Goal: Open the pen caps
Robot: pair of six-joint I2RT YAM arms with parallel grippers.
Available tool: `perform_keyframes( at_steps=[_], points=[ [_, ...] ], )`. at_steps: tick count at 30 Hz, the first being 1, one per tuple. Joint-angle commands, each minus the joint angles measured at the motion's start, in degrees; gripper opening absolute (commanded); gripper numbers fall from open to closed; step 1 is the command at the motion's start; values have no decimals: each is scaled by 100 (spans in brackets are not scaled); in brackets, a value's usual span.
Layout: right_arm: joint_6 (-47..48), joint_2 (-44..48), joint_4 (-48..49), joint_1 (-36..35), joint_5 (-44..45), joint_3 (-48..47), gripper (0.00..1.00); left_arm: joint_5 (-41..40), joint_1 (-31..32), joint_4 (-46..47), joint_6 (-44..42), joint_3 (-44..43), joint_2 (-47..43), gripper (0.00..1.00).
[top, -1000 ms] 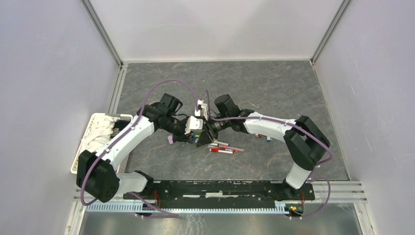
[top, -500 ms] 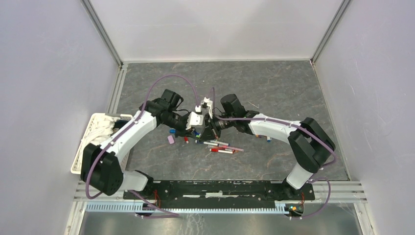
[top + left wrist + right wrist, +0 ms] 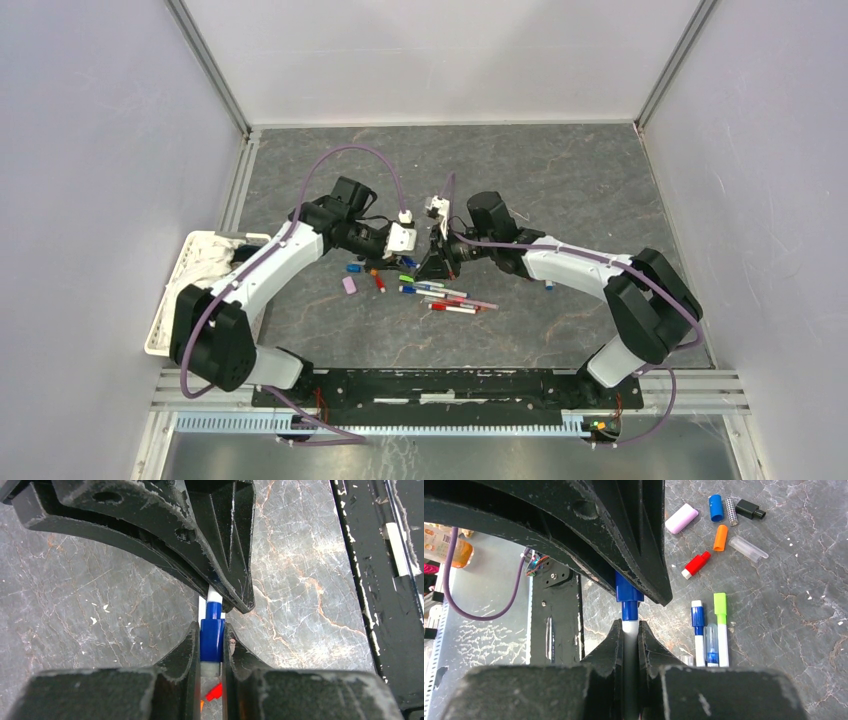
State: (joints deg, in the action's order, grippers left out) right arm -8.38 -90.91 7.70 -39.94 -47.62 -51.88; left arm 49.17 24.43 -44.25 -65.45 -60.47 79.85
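Here, the left gripper (image 3: 211, 632) clamps the blue cap (image 3: 212, 650) and the right gripper (image 3: 629, 630) clamps its pen (image 3: 628, 611), so a straight pull apart seems next.

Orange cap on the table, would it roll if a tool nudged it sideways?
The orange cap looks round and lies on its side on the smooth table, so it would probably roll. Small, seemingly hollow plastic, it is likely light and stiff, and might skitter into the clear cap beside it.
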Motion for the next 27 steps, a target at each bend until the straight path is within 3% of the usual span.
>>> perform_keyframes(
  at_steps=[1,10,14,19,27],
  points=[
    [205,215,-1877,501,29,675,0,-2146,-731,-675,-432,4,-115,2],
    [289,829,-2294,421,415,1160,0,-2995,-1035,-1145,-1307,-106,-249,2],
    [298,1006,-2387,410,466,1129,0,-2897,-1124,-1337,-1441,-227,-269,2],
    [33,1203,-2165,552,1046,785,0,-1932,-1109,-847,-701,-193,-156,2],
    [-515,1768,-2012,1350,3985,610,0,-1917,-953,1128,1055,496,397,8]
  ],
)
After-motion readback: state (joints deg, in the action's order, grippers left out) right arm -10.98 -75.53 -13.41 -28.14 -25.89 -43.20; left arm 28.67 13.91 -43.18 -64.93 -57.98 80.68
